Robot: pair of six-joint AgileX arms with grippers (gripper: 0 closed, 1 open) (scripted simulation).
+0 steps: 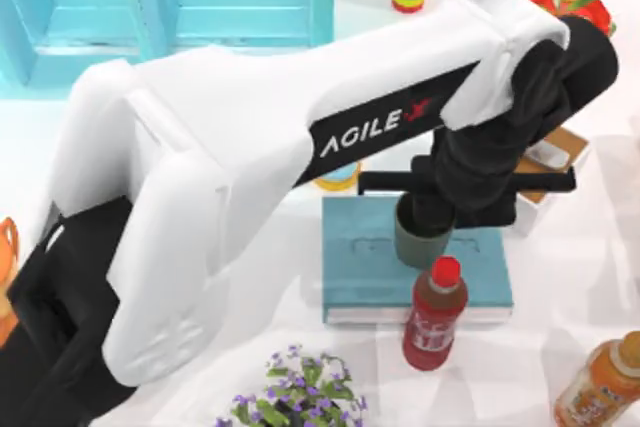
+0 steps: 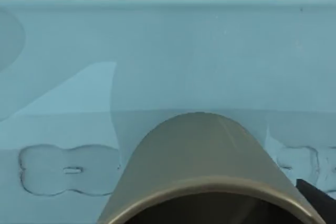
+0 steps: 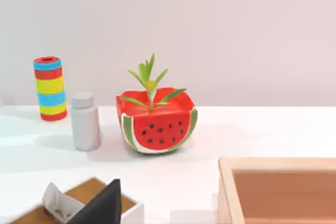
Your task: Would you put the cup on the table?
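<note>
Cup (image 1: 420, 240): plain matte grey-green tumbler, no handle, slight taper, upright on the teal book (image 1: 360, 267), near its middle. Left claw (image 1: 432, 209) sat directly over the cup's mouth; whether spread or pinching, I could not tell. Red-capped bottle (image 1: 434, 314) stood at the book's near edge, just beside the cup. White desk (image 1: 560, 297) lay bare right of the book, before an orange bottle (image 1: 600, 382).

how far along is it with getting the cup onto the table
Done: the left claw has reached the cup and sits right at it, over the teal book. In hand: the grasp or lift; whether the cup is clear of the book can't be told. Left: carrying it off the book and setting it on the bare white table.
</note>
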